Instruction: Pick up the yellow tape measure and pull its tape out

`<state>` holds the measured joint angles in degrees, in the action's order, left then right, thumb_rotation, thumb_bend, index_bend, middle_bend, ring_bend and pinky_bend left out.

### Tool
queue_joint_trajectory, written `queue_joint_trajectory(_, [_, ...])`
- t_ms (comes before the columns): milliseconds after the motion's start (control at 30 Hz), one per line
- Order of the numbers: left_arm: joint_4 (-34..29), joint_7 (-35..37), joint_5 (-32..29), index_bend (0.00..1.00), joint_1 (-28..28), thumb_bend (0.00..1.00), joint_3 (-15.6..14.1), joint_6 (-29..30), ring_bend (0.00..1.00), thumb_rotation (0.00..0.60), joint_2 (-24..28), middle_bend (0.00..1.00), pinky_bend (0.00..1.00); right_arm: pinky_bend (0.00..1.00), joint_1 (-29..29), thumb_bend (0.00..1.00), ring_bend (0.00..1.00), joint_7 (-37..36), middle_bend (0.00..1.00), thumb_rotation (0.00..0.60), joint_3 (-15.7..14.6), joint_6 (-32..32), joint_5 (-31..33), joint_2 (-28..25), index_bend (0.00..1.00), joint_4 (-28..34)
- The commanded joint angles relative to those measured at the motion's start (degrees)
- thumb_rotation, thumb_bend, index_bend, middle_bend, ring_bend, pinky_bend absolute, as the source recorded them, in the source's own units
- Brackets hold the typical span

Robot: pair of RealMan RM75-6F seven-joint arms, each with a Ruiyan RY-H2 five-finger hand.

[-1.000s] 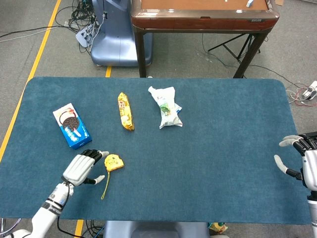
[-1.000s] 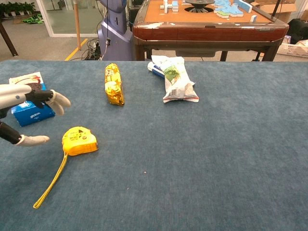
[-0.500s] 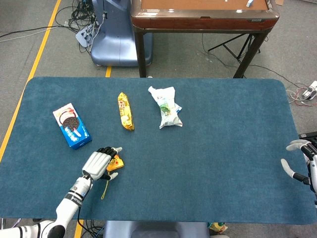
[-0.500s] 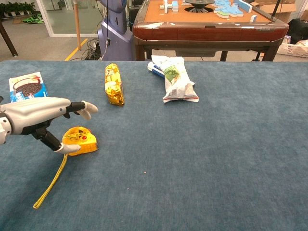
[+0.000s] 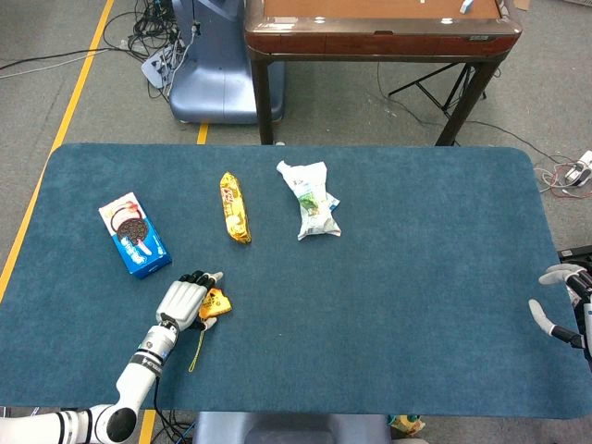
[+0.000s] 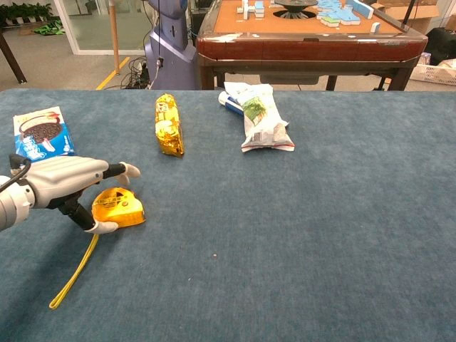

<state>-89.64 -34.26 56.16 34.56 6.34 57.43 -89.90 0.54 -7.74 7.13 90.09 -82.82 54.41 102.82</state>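
Tape measure (image 6: 118, 207) is lying on the counter (image 6: 299, 235) just near-side of the cookie box (image 6: 41, 134), strap (image 6: 73, 273) trailing toward the edge. Left hand (image 6: 65, 182) is arching over it, fingers apart, thumb touching the case, not yet clamped. Likely hard, smooth, dense; gripping across its flat sides looks best. Right hand (image 5: 566, 301) is idling far off, fingers apart
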Motion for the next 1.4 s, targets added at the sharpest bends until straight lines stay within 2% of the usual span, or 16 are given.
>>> queue_joint_trajectory(33, [0.6, -0.1, -0.8, 0.10, 0.1, 0.24, -0.1, 0.5, 0.10, 0.600, 0.0, 0.17, 0.17, 0.29, -0.1, 0.36, 0.22, 0.1, 0.36, 0.600, -0.1, -0.1, 0.0, -0.1, 0.46, 0.1])
queue_joint_trajectory(333, [0.9, -2.4, -2.9, 0.13, 0.1, 0.24, -0.7, 2.6, 0.10, 0.600, 1.1, 0.17, 0.17, 0.29, -0.3, 0.36, 0.22, -0.1, 0.36, 0.600, -0.2, -0.3, 0.3, -0.1, 0.45, 0.1])
queue_joint_trajectory(1067, [0.5, -1.6, -4.5, 0.22, 2.5, 0.24, -0.7, 0.8, 0.13, 0.600, 1.0, 0.20, 0.17, 0.29, -0.6, 0.36, 0.22, 0.0, 0.36, 0.600, -0.2, -0.9, 1.3, -0.5, 0.46, 0.2])
queue_joint_trajectory(1167, [0.8, -1.4, -4.5, 0.26, 2.8, 0.24, -0.6, 0.8, 0.16, 0.600, 0.9, 0.23, 0.18, 0.29, -0.6, 0.36, 0.22, 0.1, 0.36, 0.600, -0.2, -1.1, 1.4, -0.5, 0.46, 0.2])
queue_joint_trajectory(1400, [1.9, 3.5, -3.9, 0.41, 2.6, 0.24, -0.1, -0.4, 0.29, 0.600, 1.2, 0.41, 0.22, 0.29, -0.4, 0.36, 0.22, 0.3, 0.36, 0.600, -0.1, -1.2, 1.3, -0.5, 0.46, 0.3])
